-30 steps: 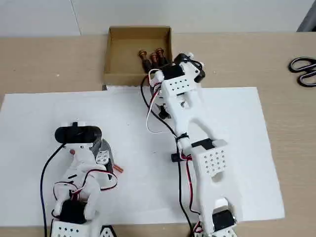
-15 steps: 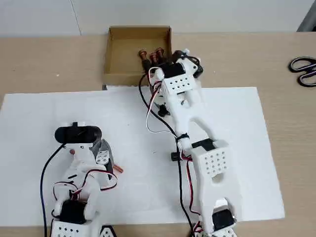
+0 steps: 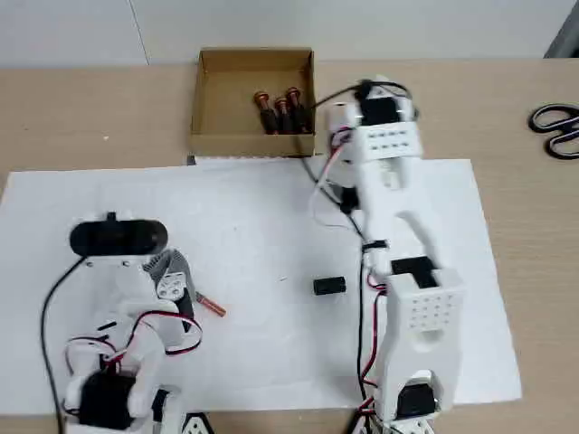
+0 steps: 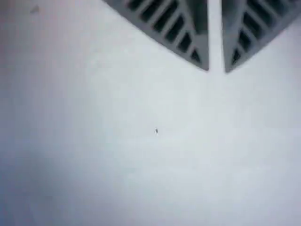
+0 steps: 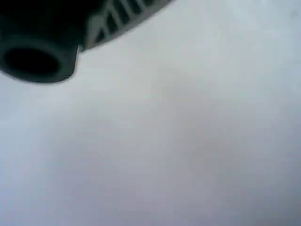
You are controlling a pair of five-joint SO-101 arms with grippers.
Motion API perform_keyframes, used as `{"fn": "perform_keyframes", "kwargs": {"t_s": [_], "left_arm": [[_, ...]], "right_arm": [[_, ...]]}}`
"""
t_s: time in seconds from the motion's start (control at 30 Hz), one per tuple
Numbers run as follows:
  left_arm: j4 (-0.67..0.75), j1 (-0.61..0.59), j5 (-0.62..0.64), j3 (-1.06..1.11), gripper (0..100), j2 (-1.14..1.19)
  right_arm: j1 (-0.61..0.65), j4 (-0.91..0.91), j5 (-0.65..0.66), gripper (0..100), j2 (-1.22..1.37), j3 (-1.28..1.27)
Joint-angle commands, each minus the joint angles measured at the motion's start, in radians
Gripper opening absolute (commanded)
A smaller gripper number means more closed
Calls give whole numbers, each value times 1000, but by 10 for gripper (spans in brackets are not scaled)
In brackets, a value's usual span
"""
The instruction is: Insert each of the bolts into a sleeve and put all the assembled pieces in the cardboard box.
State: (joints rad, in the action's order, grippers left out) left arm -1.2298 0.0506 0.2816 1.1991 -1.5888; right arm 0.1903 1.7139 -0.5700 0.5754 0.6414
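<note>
The cardboard box (image 3: 210, 99) at the back holds three copper bolts in dark sleeves (image 3: 277, 108). One loose black sleeve (image 3: 329, 286) lies on the white paper mid-table. A bare copper bolt (image 3: 211, 306) lies on the paper just right of my left gripper (image 3: 185, 303). In the left wrist view that gripper (image 4: 215, 66) hangs over blank paper, its grey ribbed fingers (image 4: 188, 37) nearly together with nothing between them. My right gripper (image 3: 355, 108) sits just right of the box's right wall. A black hollow round end (image 5: 33, 61) appears close up in the right wrist view.
A large white paper sheet (image 3: 253, 217) covers the middle of the wooden table. Scissors (image 3: 556, 127) lie at the far right edge. The right arm (image 3: 407, 271) stretches from the front edge up to the box's corner.
The right arm swung right, off the box, uncovering the loose sleeve. The left arm shifted left and its gripper drew slightly away from the bolt.
</note>
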Motion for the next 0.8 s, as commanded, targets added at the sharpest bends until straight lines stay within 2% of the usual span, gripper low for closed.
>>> {"fn": "perform_keyframes", "kwargs": {"t_s": [0.0, 0.23, 0.37, 0.63, 0.77], "left_arm": [[-61, -2, 25, -237, 6, 216], [-313, -2, 55, -677, 6, 733], [-407, -2, 344, -855, 6, 979], [-416, 2, 568, -912, 6, 1215], [-416, -2, 585, -914, 6, 1246]], "right_arm": [[-54, 16, 20, 3, -96, -69], [-134, 16, 20, 3, -205, -313], [-199, 16, 77, 3, -292, -457], [-325, 2, 126, 3, -410, -620], [-367, 2, 141, 3, -447, -655]]}}
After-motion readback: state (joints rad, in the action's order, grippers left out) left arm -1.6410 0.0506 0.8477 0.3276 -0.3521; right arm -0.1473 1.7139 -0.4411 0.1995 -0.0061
